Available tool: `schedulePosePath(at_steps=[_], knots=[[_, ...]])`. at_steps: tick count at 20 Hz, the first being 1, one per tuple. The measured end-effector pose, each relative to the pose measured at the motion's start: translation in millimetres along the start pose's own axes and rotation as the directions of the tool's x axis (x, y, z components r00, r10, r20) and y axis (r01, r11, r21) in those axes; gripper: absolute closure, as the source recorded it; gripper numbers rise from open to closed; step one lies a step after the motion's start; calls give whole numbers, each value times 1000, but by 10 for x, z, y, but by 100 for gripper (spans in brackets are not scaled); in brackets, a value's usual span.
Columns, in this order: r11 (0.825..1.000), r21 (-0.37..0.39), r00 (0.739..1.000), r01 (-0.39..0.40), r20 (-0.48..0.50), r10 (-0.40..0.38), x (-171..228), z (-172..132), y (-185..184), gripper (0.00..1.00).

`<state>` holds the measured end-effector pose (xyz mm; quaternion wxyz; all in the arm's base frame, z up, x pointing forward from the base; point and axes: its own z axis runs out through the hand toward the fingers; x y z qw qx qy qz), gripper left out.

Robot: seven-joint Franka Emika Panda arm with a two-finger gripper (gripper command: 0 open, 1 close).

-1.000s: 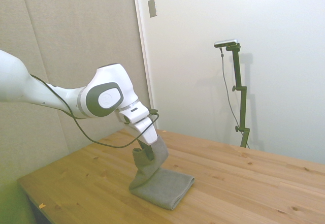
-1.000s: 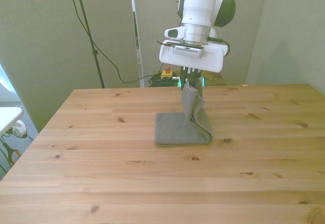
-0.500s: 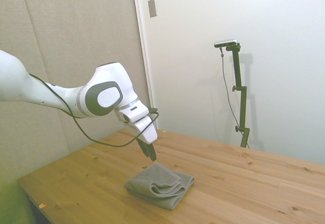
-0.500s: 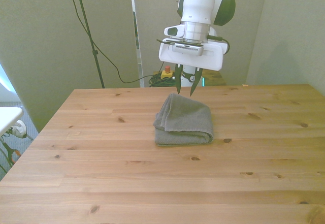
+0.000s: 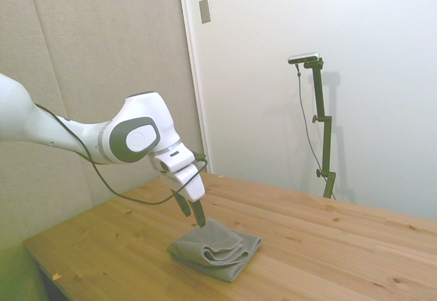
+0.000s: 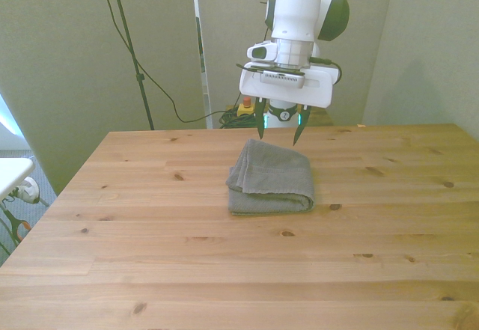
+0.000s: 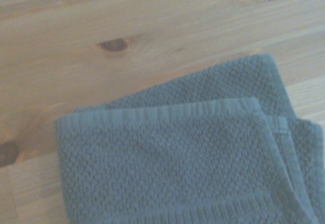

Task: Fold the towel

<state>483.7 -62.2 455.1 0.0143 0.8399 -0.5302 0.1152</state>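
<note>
Bare wooden tabletop [image 6: 224, 270] up front, then the towel [image 6: 271, 177] lying mid-table in a thick folded bundle, rounded fold toward the front view's right, loose layered edges toward its left. It looks soft, light and floppy w/ a nubbly weave, so I'd guess it sags if lifted by one point; best pinched at a hemmed corner or edge, thru all layers. Just behind and above its far edge hangs the end effector [image 6: 280, 129], fingers spread wide, holding nothing.
</note>
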Motion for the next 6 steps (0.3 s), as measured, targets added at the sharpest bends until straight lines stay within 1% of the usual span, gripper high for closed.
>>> schedulePosePath(at_steps=[2,6], knots=[[1000,-1,1000,28,3,-28,-143,-15,54,0],[996,13,996,92,7,-92,-538,-212,262,0]])
